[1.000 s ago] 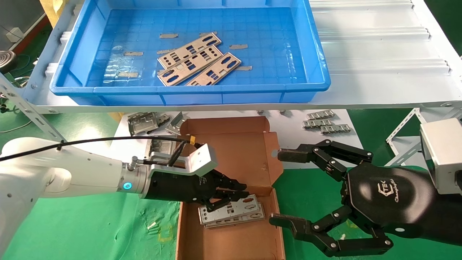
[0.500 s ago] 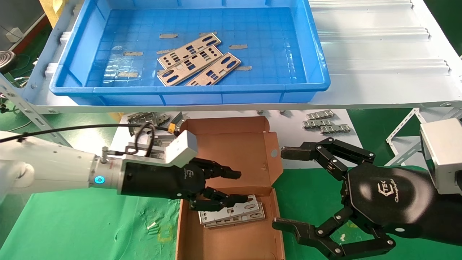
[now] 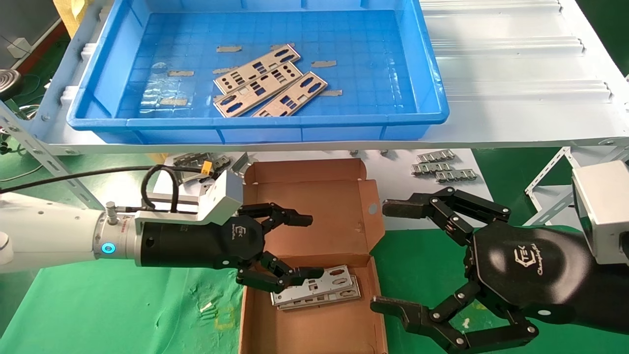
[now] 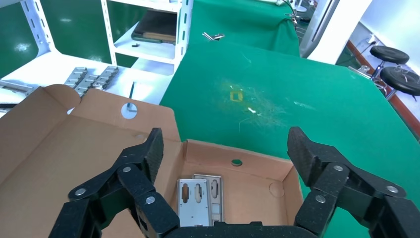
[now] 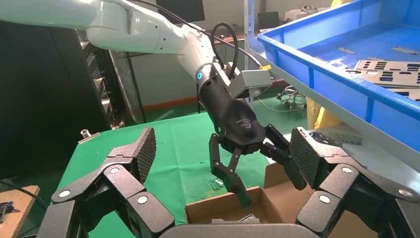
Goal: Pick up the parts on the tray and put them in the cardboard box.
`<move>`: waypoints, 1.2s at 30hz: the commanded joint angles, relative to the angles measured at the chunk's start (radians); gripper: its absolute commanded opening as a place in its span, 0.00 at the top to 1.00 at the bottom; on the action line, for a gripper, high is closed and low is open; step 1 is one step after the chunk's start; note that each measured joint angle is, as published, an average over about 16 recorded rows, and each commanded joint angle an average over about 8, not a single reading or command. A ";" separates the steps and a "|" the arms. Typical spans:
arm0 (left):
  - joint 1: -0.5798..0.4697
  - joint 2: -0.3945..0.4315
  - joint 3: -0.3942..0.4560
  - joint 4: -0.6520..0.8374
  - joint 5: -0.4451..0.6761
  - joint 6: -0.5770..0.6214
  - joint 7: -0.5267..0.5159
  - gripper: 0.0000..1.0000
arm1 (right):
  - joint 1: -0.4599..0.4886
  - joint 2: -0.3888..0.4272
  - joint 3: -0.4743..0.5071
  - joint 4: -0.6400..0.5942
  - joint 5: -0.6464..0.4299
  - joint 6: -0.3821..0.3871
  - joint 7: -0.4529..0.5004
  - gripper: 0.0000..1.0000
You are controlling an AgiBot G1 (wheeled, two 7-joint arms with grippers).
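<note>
Three parts (image 3: pixel 269 81), thin silvery punched plates, lie fanned in the middle of the blue tray (image 3: pixel 255 120) on the upper shelf. Two more parts (image 3: pixel 319 289) lie stacked on the floor of the cardboard box (image 3: pixel 314 329), also visible as parts (image 4: pixel 200 198) in the left wrist view. My left gripper (image 3: pixel 308 246) hovers over the box's left side, open and empty, its lower fingertip just above the stacked plates. My right gripper (image 3: pixel 388 256) is open and empty beside the box's right wall.
Bent grey metal frames (image 3: pixel 196 164) and short toothed strips (image 3: pixel 442 169) lie on the white surface behind the box. The white shelf (image 3: pixel 516 73) carrying the tray overhangs them. Green cloth (image 3: pixel 123 314) covers the table around the box.
My left gripper has spread its fingers and drawn back to the left, off the stacked plates, which stay in the box. The right gripper has barely shifted.
</note>
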 commanded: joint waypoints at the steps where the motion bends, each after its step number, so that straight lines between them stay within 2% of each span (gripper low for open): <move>1: -0.003 0.005 0.003 0.007 0.003 -0.002 0.000 0.00 | 0.000 0.000 0.000 0.000 0.000 0.000 0.000 0.00; 8: 0.032 -0.030 -0.048 -0.066 0.003 -0.009 -0.031 0.00 | 0.000 0.000 0.000 0.000 0.000 0.000 0.000 0.00; 36: 0.280 -0.282 -0.398 -0.585 -0.007 -0.058 -0.247 0.00 | 0.000 0.000 0.000 0.000 0.000 0.000 0.000 0.00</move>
